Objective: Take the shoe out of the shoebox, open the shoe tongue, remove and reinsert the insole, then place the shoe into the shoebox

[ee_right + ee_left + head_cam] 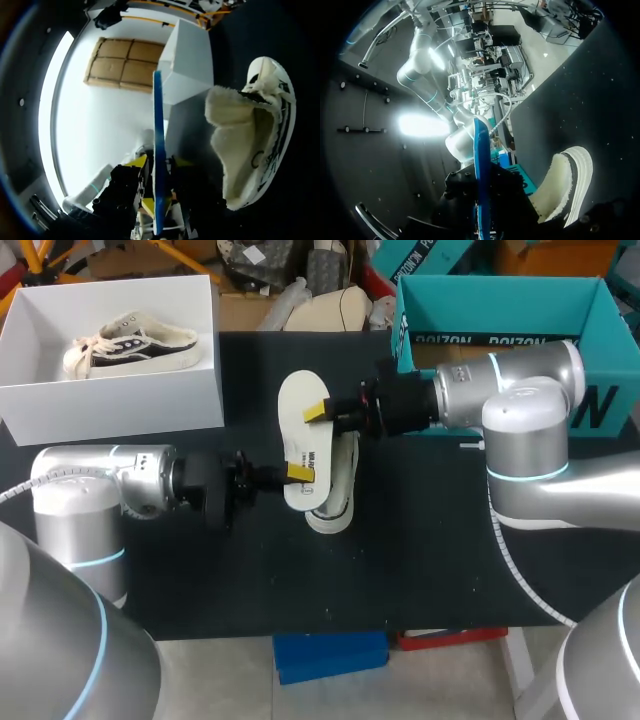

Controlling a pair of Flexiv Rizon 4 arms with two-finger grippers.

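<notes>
Overall, a black table (420, 570) fills the middle of the head view. A teal box (480, 338) stands at the upper right, its front wall partly hidden by the right arm crossing it. A white shoebox (110, 400) stands at the upper left and holds the other shoe (135, 345), which lies on its side, dark and cream with pale laces.

Near the table's centre lies the shoe (340, 490), mostly hidden under the insole (300, 440), so only its right side and lower end show. Both wrist views show it better, a cream shoe with a fleecy lining (567, 185) (250, 145) lying beside the insole.

The white insole is held above the shoe by the left arm. The right gripper (318, 412) is closing on its upper part. In the right wrist view the insole (158, 140) shows edge-on as a blue line with yellow tips close on both sides, and the shoebox (187, 65) stands beyond.

The left gripper (300, 472) grips the lower part with one yellow tip on the top face, its other finger hidden beneath. In the left wrist view the insole (481, 165) runs edge-on between dark fingers whose tips are hard to make out.
</notes>
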